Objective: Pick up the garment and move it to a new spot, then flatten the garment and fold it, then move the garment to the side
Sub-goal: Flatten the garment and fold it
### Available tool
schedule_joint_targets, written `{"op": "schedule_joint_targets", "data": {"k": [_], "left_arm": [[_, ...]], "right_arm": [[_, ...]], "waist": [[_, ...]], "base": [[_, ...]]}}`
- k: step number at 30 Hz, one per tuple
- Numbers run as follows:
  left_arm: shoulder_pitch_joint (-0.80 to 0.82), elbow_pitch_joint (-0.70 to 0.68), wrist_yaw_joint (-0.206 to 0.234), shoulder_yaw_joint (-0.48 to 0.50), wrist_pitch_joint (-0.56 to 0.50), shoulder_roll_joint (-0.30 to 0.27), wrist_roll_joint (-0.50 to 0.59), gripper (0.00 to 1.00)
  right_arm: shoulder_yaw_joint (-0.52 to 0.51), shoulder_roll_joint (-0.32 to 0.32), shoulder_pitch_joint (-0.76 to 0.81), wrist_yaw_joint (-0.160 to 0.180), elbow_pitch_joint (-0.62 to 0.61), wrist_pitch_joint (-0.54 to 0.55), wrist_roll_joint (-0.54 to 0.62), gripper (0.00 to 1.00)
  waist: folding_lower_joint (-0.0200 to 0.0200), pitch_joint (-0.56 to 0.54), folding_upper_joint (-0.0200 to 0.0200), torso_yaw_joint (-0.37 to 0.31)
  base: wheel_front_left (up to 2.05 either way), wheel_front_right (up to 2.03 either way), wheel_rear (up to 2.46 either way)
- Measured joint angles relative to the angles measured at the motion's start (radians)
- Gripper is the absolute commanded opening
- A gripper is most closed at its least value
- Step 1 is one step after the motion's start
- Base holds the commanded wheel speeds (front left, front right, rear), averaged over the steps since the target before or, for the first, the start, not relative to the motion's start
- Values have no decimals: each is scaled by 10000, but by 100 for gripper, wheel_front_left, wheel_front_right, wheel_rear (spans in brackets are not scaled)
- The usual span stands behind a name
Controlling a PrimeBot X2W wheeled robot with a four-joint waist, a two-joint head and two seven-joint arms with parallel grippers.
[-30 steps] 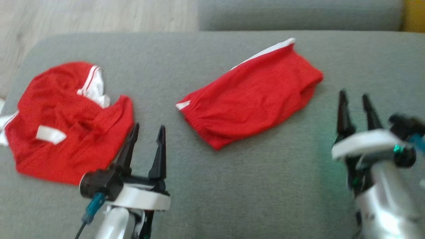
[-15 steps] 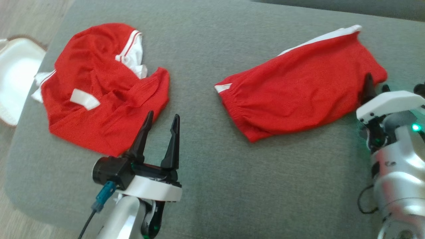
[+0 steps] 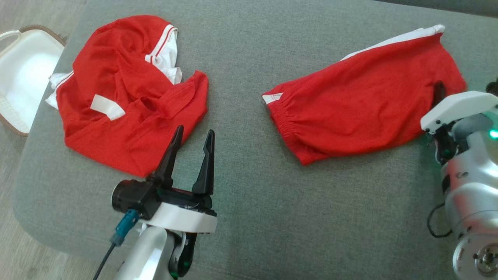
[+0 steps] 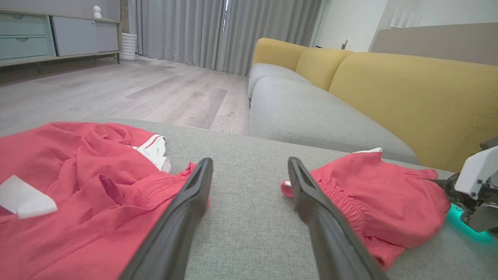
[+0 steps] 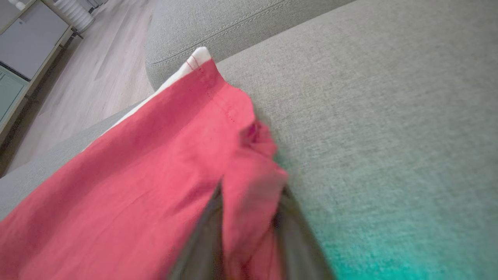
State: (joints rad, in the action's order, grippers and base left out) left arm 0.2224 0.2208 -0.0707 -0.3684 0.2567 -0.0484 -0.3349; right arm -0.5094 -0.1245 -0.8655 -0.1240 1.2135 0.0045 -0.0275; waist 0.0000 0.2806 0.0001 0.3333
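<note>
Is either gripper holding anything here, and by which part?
The right gripper has a fold at the red shorts' right edge between its fingers; whether it is clamped cannot be told. The left gripper, open, holds nothing.

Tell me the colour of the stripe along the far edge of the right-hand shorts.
White stripe on red shorts; the head view shows it best.

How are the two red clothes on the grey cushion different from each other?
The left garment is crumpled; the right garment lies smoother. The left garment shows a white patch; the right garment shows a white stripe along its far edge. The right garment has an edge between the fingers of the right end effector; the left garment lies free. Both are red with white trim.
</note>
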Motion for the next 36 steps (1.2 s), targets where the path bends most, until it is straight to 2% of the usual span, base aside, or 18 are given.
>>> {"op": "schedule_joint_targets", "data": {"k": [8, 16, 22, 28, 36], "left_arm": [[167, 23, 15, -13, 0, 4, -2, 100], [164, 38, 13, 92, 0, 8, 2, 100], [-133, 2, -13, 336, 0, 6, 155, 100], [-280, -167, -182, 456, 0, 2, 244, 100], [-281, -203, -190, 447, 0, 2, 280, 100]], "right_arm": [[236, 253, -50, 0, 142, -1074, 88, 0], [215, 389, 208, 0, 61, -2042, -658, 0], [167, 523, 1503, 0, -652, -2387, -1703, 0], [366, 610, 2490, 0, -2000, -2527, -2215, 0], [1576, 702, 3625, 0, -2888, -2529, -3707, 0]], "waist": [[1, 21, 0, -242], [1, -336, 0, -675], [0, -836, 0, -1473], [0, -1221, 0, -2286], [-1, -1524, 0, -3068]], "base": [[0, 0, 0], [0, 0, 0], [0, 0, 0], [0, 0, 0], [0, 0, 0]]}}
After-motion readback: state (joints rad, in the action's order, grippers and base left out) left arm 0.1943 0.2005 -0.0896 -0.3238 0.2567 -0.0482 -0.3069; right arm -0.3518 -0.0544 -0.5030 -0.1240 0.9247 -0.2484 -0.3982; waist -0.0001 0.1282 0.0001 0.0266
